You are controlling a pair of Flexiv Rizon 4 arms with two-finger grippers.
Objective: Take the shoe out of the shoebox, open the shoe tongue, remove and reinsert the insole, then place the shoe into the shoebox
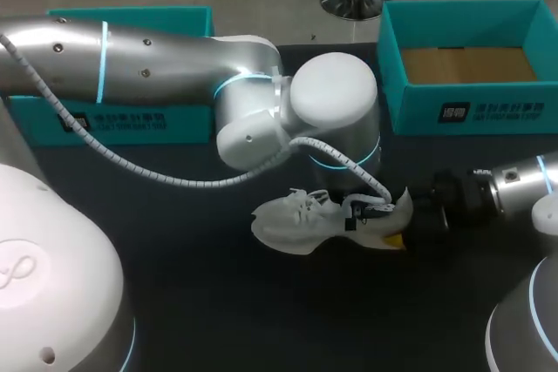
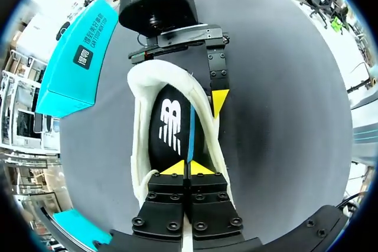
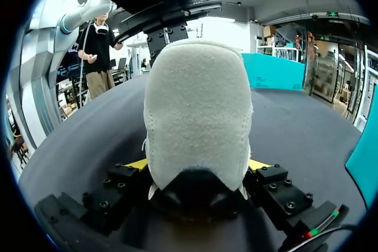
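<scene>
While the left tool (image 2: 189, 168) pinches narrow on what looks like the insole (image 2: 171, 128) inside the shoe (image 2: 139, 146), the right tool (image 3: 198, 164) clamps the heel from both sides on the counter (image 1: 218, 320). The shoebox (image 1: 471, 111) stands well beyond the right tool. I judge the shoe out and opened, the insole step under way and boxing left. Only the left wrist view shows the insole clearly; only the head view looks into the shoebox.
</scene>
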